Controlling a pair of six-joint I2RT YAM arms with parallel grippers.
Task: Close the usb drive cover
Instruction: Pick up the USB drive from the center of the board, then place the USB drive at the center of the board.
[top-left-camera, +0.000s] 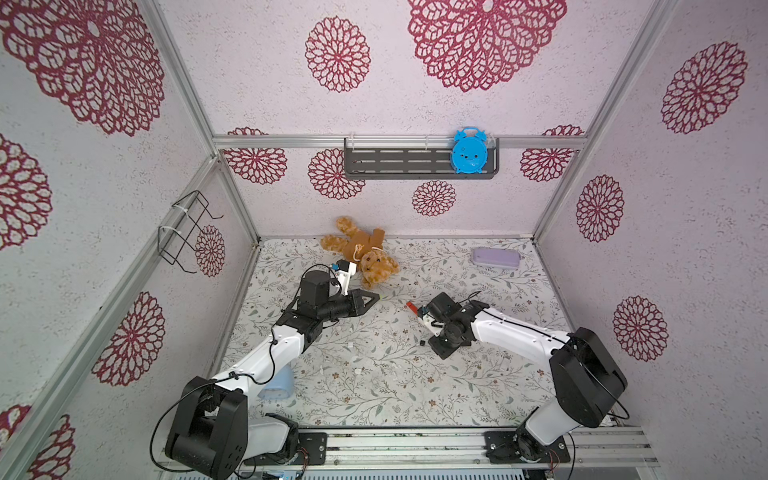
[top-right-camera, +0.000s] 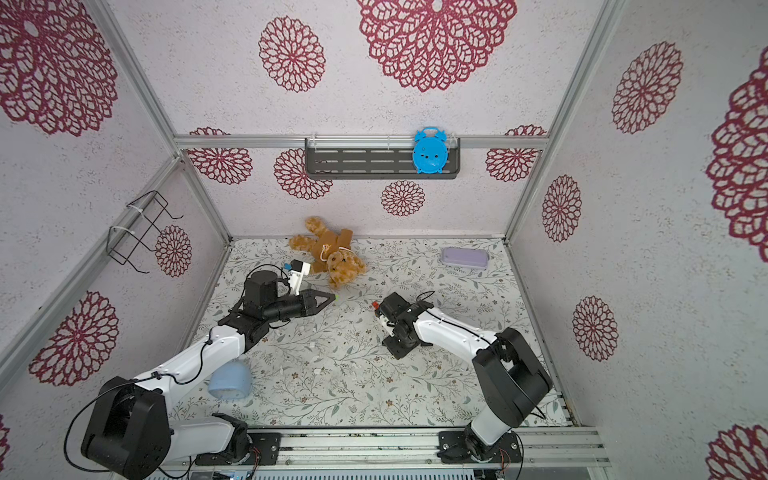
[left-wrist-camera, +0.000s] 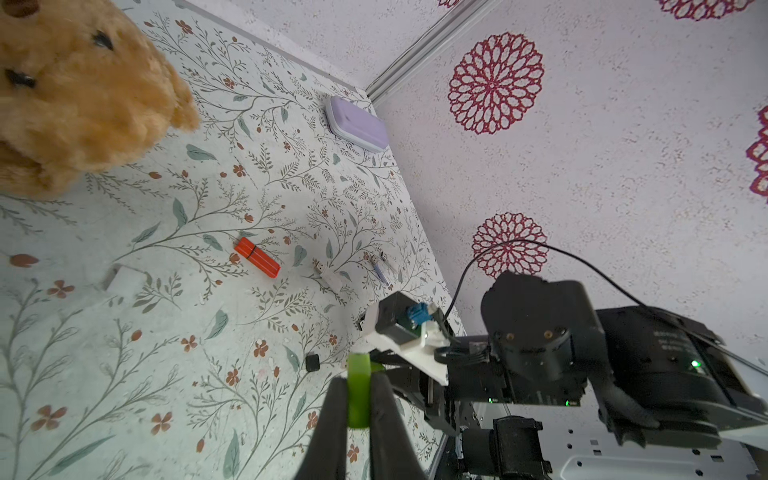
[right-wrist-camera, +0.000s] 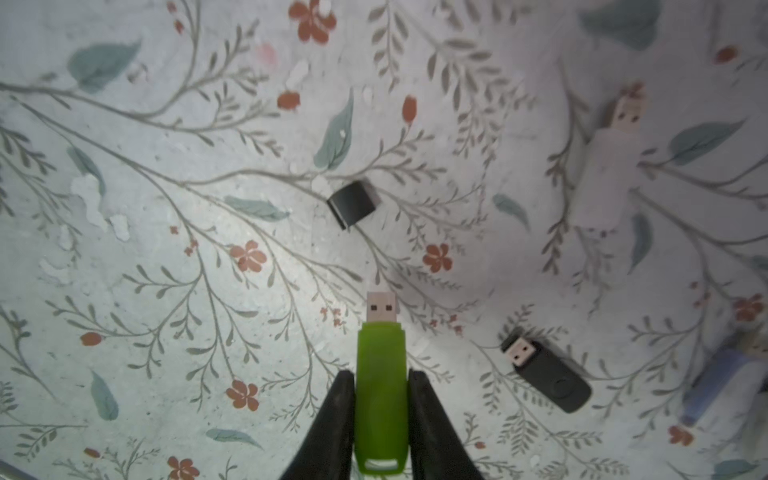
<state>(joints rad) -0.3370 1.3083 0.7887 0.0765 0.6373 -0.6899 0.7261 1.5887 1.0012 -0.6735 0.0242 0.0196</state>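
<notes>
My right gripper (right-wrist-camera: 381, 376) is shut on a green usb drive (right-wrist-camera: 380, 395), gripping its body from both sides. The drive's bare metal plug (right-wrist-camera: 381, 306) sticks out past the fingertips, just above the floral table. In the left wrist view my left gripper (left-wrist-camera: 359, 379) is shut on the green usb drive cover (left-wrist-camera: 359, 390), which stands between the two black fingers. In both top views the cover shows as a green speck at the left gripper's tip (top-left-camera: 378, 297) (top-right-camera: 335, 296), a good way left of the right wrist (top-left-camera: 441, 322).
Loose on the table are an orange-red capped drive (left-wrist-camera: 257, 257), a white drive (right-wrist-camera: 606, 174), a black swivel drive (right-wrist-camera: 546, 374), a bluish drive (right-wrist-camera: 731, 390) and a small black cap (right-wrist-camera: 353, 203). A teddy bear (top-left-camera: 365, 253) lies behind the left gripper. A purple case (top-left-camera: 496, 257) sits at the back right.
</notes>
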